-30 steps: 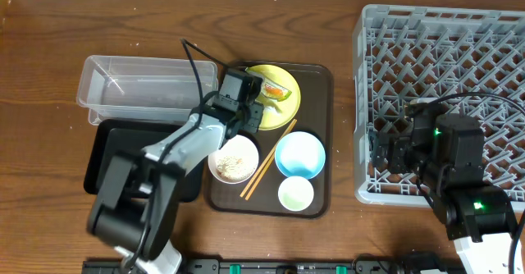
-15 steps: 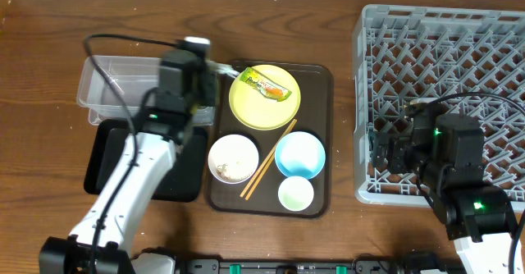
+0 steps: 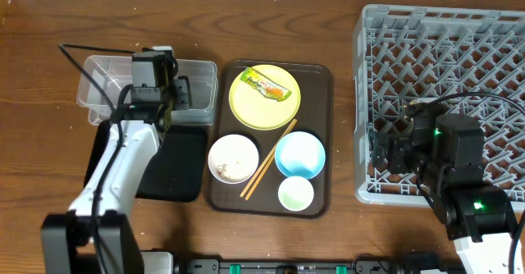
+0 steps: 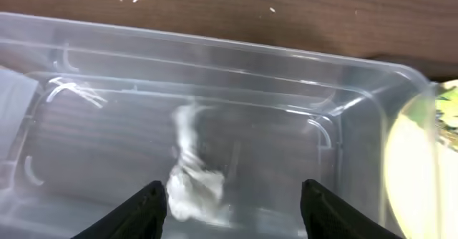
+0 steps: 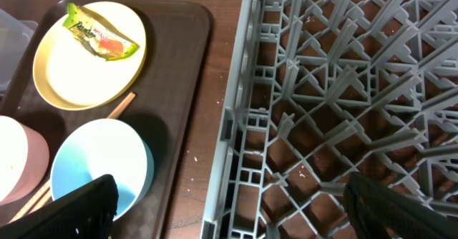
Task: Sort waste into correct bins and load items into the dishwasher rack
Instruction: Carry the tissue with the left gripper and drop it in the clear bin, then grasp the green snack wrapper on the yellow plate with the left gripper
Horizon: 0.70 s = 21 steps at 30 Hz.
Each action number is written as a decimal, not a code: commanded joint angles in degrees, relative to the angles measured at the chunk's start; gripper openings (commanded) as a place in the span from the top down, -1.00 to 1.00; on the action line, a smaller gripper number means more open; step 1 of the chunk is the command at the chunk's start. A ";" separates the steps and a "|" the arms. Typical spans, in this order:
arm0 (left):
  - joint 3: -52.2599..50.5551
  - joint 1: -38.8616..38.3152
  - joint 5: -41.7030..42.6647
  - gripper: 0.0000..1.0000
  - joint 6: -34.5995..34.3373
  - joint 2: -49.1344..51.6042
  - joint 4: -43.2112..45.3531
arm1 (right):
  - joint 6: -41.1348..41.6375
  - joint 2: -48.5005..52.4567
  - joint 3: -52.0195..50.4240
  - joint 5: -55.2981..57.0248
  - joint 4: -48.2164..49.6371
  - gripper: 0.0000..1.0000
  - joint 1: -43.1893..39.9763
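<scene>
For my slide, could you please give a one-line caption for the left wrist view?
Open left gripper above the clear tub, a white scrap inside it.

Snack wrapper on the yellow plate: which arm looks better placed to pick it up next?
Probably the left. The left gripper, open, hangs over the clear tub, right beside the yellow plate holding the snack wrapper. The right gripper sits over the edge of the dishwasher rack, farther away.

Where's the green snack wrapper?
Overhead view: the snack wrapper lies on the yellow plate, at the far end of the brown tray, right of the clear tub.
</scene>
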 commanded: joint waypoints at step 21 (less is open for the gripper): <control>14.14 -15.98 9.55 -0.76 -27.47 10.49 1.01 | -0.55 -0.09 1.29 -0.26 -0.09 -0.99 -0.26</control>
